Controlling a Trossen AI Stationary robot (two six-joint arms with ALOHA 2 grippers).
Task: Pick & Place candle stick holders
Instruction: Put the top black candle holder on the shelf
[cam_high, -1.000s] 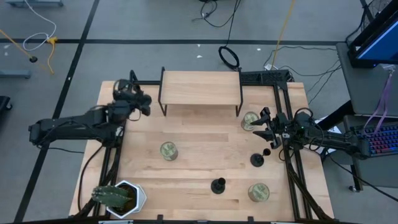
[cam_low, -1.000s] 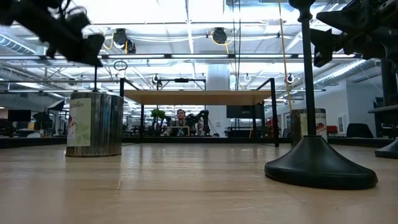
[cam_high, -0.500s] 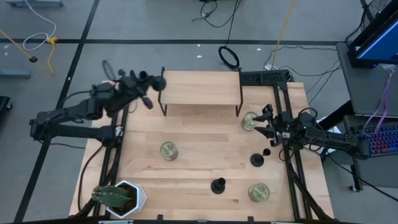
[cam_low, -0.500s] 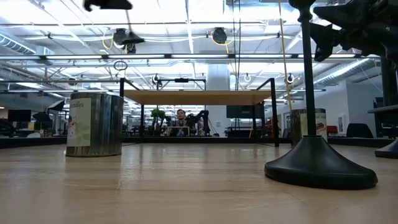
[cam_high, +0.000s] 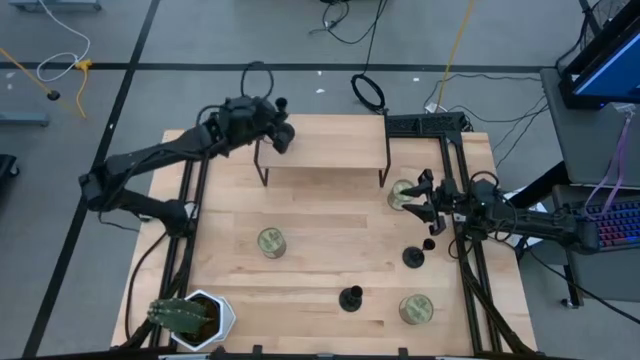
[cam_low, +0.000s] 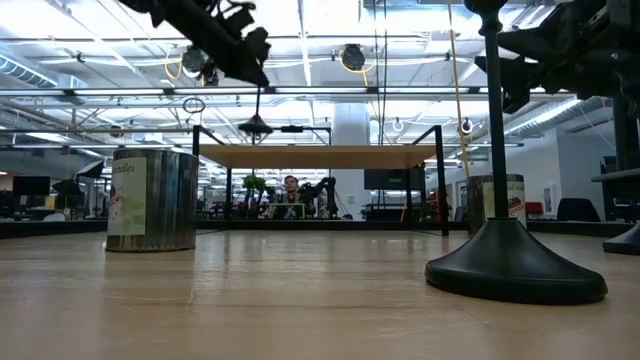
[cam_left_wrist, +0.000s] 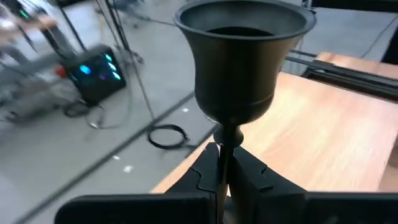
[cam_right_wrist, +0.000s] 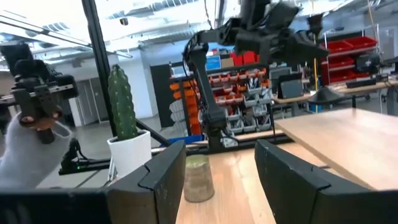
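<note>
My left gripper (cam_high: 268, 110) is shut on a black candle stick holder (cam_left_wrist: 242, 56) and carries it upright above the left end of the wooden shelf (cam_high: 322, 140). The holder's base (cam_low: 256, 126) hangs a little above the shelf top. Two more holders stand on their round bases on the table, one near the front (cam_high: 351, 297), one at the right (cam_high: 412, 257). My right gripper (cam_high: 425, 205) hovers open and empty beside a greenish-gold can (cam_high: 403, 193). My left gripper pinches the holder's thin stem (cam_left_wrist: 222, 152) between its two fingers, just below the cup. The cup stands above the fingers with its mouth up. The stem and base (cam_right_wrist: 326, 94) hang below them, clear of the shelf.
Two more cans stand on the table, one left of the middle (cam_high: 270, 241) and one at the front right (cam_high: 415, 308). A potted cactus (cam_high: 190, 318) stands at the front left corner. The shelf's black legs (cam_high: 263, 165) stand at the far middle.
My left gripper has risen and swung from the table's left edge toward the far edge and the right, carrying the holder over the shelf's left end.
</note>
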